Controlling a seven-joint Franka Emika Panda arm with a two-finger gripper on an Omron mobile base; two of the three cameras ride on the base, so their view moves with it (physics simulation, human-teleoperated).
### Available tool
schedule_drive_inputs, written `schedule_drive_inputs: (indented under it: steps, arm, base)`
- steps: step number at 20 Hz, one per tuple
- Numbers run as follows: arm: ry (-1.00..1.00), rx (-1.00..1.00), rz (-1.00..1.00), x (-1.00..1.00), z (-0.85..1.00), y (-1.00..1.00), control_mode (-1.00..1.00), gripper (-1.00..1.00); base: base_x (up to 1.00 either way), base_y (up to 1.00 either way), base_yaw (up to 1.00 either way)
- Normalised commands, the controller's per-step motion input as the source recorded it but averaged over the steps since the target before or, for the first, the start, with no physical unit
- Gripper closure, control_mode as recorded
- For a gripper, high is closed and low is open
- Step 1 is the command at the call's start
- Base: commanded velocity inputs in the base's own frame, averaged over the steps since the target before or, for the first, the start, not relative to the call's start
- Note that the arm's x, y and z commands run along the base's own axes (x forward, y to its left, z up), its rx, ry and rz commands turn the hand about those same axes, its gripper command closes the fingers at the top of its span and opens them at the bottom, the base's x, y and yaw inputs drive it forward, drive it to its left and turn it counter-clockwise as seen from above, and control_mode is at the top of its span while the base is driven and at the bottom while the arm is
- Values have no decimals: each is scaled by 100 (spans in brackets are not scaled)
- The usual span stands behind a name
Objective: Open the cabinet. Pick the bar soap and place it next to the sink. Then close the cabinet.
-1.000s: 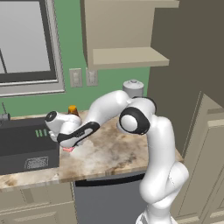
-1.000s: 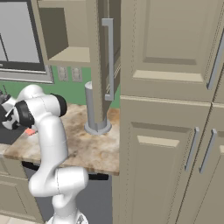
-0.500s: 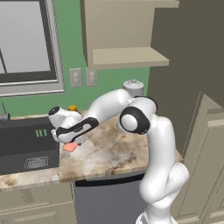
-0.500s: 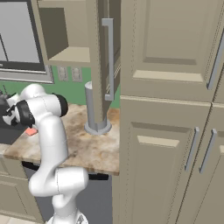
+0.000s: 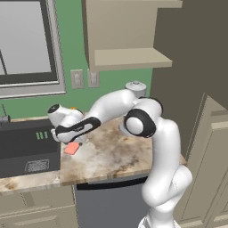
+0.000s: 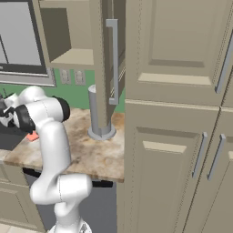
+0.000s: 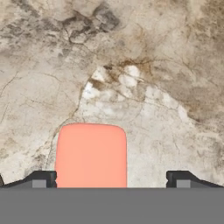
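The bar soap (image 5: 71,148) (image 6: 32,136) is a flat salmon-pink block. It lies on the marbled counter just right of the dark sink (image 5: 26,149). My gripper (image 5: 72,140) hovers right above it, open. In the hand view the bar soap (image 7: 91,155) rests on the stone between the spread fingertips (image 7: 43,178), nearer the left one and touching neither. My gripper (image 7: 111,179) holds nothing. The cabinet (image 5: 129,58) stands open, its shelf bare. Its door (image 6: 107,68) swings out edge-on with the silver bar handle (image 6: 112,61) facing me.
A grey cylinder on a round base (image 6: 100,116) stands on the counter under the open door. The cylinder's top shows behind my arm. Tall beige cabinets (image 6: 182,136) wall off the right. The counter's front edge (image 5: 107,176) runs below the soap.
The jaws have spread a little wider and the hand has lifted slightly off the soap, which stays flat on the counter beside the sink.
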Motion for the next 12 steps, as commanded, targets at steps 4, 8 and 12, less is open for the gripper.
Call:
schedule_drive_inputs:
  steps: [4,8,12]
  arm:
    - [0,0,0,-21,18,-2,-100,-100]
    - [0,0,0,-28,15,-10,-100,-100]
    - [0,0,0,-33,13,-19,-100,-100]
  base:
    - [0,0,0]
    - [0,0,0]
    - [0,0,0]
